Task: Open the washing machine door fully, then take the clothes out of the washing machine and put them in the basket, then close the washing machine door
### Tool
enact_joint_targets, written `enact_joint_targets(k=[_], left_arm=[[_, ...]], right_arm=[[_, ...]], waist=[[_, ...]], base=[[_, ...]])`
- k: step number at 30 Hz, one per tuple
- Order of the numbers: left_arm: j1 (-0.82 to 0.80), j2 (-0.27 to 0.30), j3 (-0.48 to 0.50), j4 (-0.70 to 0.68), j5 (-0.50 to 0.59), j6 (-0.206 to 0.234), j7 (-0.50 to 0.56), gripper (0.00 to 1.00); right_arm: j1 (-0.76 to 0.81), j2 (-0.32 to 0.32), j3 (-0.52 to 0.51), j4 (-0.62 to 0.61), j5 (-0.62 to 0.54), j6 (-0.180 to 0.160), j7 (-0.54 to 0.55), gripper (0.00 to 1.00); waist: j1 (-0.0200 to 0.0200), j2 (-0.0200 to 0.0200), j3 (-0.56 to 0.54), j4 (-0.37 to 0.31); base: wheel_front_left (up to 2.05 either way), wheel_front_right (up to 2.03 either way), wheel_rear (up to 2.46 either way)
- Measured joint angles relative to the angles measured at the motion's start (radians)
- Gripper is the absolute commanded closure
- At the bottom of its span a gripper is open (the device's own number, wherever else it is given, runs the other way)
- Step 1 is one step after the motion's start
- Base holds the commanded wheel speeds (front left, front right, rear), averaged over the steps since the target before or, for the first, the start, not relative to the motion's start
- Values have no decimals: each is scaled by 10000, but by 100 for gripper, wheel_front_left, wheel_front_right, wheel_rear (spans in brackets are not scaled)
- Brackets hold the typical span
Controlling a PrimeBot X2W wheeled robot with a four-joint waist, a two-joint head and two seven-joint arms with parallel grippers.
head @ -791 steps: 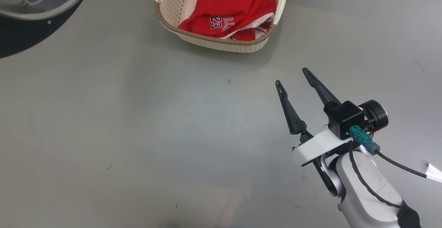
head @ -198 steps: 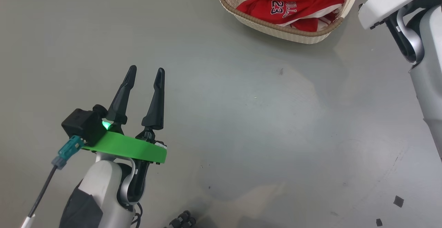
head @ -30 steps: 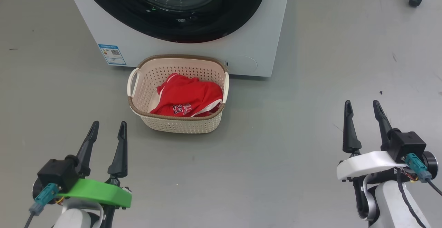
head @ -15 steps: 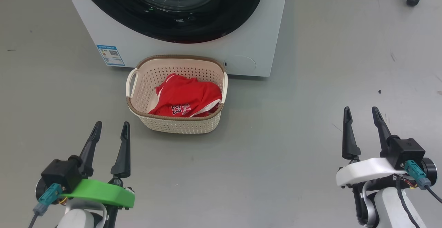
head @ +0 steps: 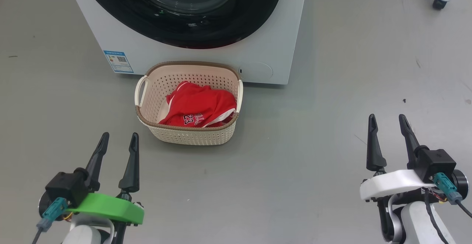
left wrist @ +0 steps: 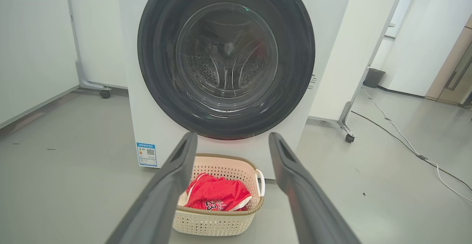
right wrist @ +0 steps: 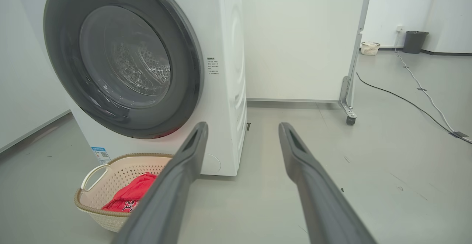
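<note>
Nothing has shifted in the last second: the left gripper and right gripper both stay spread wide and empty. Ahead between them, nearer the left one, sits one basket holding the clothes, one red heap. Beyond it stands one washing machine, its single washing machine door shut. The job looks finished.

basket: clothes inside | washing machine with door: just behind basket | left gripper: near basket's front-left, fingers apart, empty | right gripper: well right of basket, fingers apart, empty
</note>
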Motion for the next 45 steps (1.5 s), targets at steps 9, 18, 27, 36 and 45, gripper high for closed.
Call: enact_joint_targets(k=[9, 18, 27, 36, 45], left_arm=[[47, -25, -109, -29, -332, 0, 0, 0], [186, -6, -224, 69, -489, 0, 0, 0], [289, 15, -295, 88, -587, 2, 0, 0], [382, 56, -399, 88, -673, 0, 0, 0], [666, -180, -545, 644, -694, 4, 17, 100]], right_arm=[[148, 27, -35, -6, 0, 0, 2, 0], [272, 44, -75, 2, 0, 4, 0, 0], [374, 52, -79, 8, 0, 15, 2, 0], [392, 67, -79, 8, 0, 88, 2, 0], [811, 242, -59, 608, 35, 98, 12, 100]], waist=[[0, 0, -99, -1], [0, 0, -293, 38], [1, 0, -419, 61], [1, 0, -503, 77], [1, 0, -521, 79]], base=[[0, 0, 0], [0, 0, 0], [0, 0, 0], [0, 0, 0], [0, 0, 0]])
